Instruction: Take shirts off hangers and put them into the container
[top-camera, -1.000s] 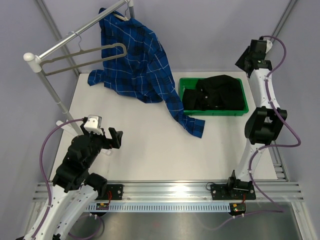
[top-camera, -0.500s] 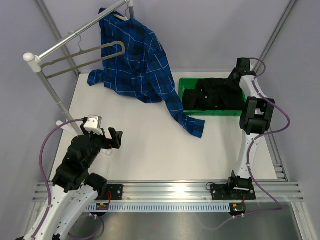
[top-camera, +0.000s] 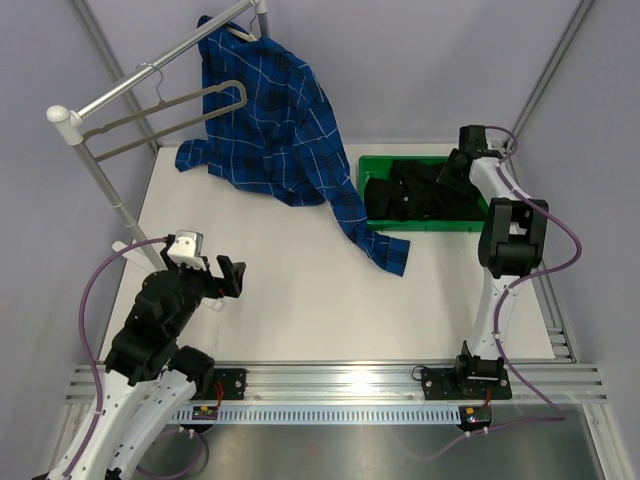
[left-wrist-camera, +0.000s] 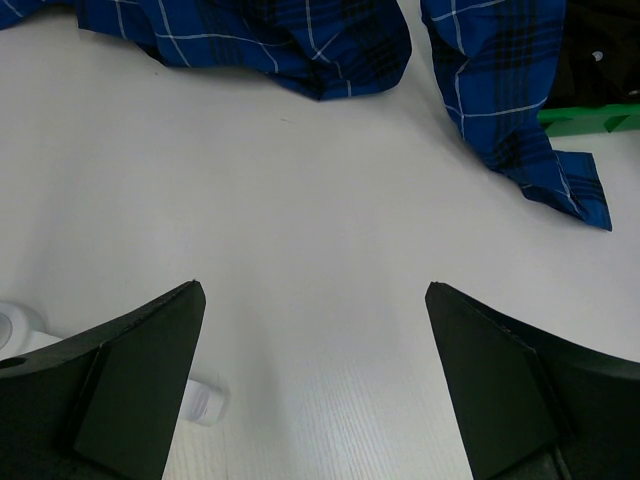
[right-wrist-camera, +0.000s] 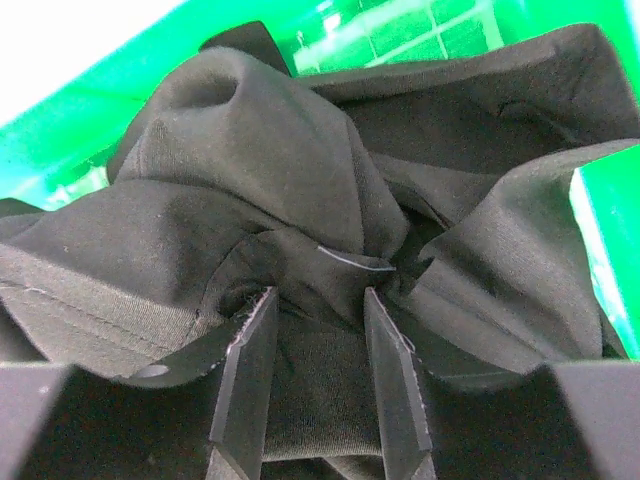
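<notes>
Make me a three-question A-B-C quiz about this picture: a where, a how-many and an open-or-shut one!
1. Where is the plain black shirt? A on the floor; B in the bright green plastic tray; C under the table.
2. How many slim grey-beige hangers hang bare? A none; B one; C three.
3. The left gripper is: A open; B shut on a sleeve; C shut on a hanger.
Answers: B, it's bunched inside the tray; B, one empty outline shows; A, its fingers stand far apart.
</notes>
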